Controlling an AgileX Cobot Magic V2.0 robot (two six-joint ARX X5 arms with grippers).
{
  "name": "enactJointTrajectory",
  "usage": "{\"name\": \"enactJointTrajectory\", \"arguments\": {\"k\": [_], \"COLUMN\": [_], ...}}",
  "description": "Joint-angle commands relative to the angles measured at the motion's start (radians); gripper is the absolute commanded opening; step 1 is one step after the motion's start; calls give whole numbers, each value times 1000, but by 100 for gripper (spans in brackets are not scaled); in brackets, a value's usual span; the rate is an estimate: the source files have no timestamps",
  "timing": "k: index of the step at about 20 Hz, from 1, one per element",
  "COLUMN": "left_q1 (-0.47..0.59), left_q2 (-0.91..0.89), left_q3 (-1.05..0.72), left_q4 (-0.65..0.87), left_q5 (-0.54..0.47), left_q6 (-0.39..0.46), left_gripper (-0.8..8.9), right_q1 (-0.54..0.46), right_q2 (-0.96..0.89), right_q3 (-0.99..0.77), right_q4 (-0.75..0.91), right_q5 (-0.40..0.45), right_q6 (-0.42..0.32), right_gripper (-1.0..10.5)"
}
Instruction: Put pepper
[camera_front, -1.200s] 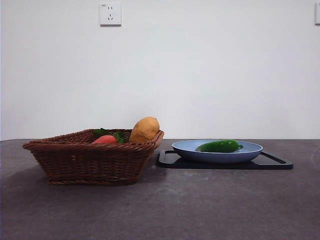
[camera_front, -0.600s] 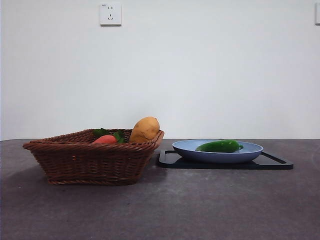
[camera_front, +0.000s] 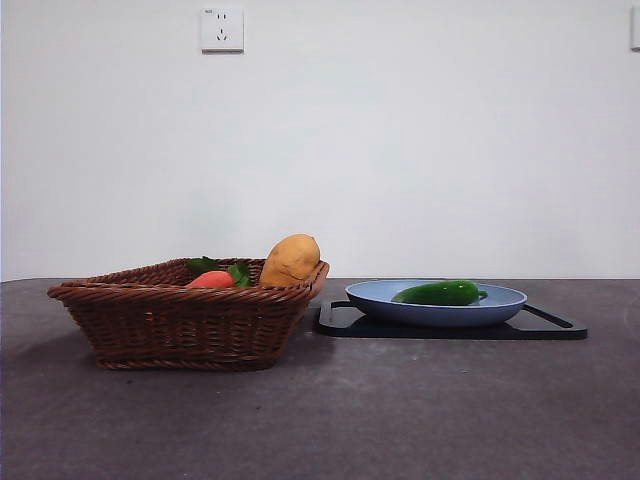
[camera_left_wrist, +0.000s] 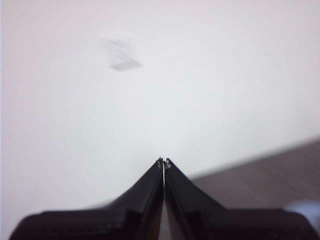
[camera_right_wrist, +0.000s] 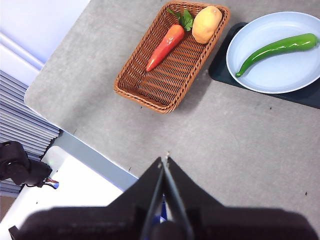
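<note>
Nothing on the table has moved: pepper (camera_right_wrist: 277, 48) lies lengthwise across the plate (camera_right_wrist: 260, 80), well ahead of the right gripper (camera_right_wrist: 164, 161); both grippers, left (camera_left_wrist: 163, 162) included, are closed and empty.

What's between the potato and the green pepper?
Just the brown wicker basket's rim, a strip of the black tray and the round blue plate's edge separate the tan potato and glossy green pepper, seen in the right wrist view.

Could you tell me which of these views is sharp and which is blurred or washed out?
Front view: sharp and evenly lit, with a soft shadow under the basket and a small glint on the pepper. Left wrist view: overexposed and out of focus, showing mostly pale wall past the left gripper. Right wrist view: clear on the table, with the right gripper slightly soft.
</note>
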Motion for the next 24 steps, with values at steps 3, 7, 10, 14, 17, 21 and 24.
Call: {"name": "enactJointTrajectory", "arguments": {"k": [3,7,10,14,17,21,24], "left_q1": [138,207,231,239,239,239,239], "left_q2": [-192,-360,-475,-597,-643,-663,-663], "left_q3": [-297,-578,-760,-946,-1043,-1137,-1175], "left_q4": [272,372,379,377,377,380,380], "left_q5": [-53,-47,-44,-43,-43,-43,-43], "left_q6": [58,15,-41,-98,-139,-146,-172], "left_gripper": [8,8,8,8,8,8,8], "right_q1": [5,5,5,5,5,5,5], "right_q2": [8,10,11,11,11,11,10], "right_q3": [17,17,17,17,17,17,17], "right_q4": [-15,-15,-15,-15,-15,-15,-15], "right_q5": [3,3,3,3,3,3,3], "right_q6": [9,9,9,9,9,9,9], "right_gripper": [11,11,11,11,11,11,11]}}
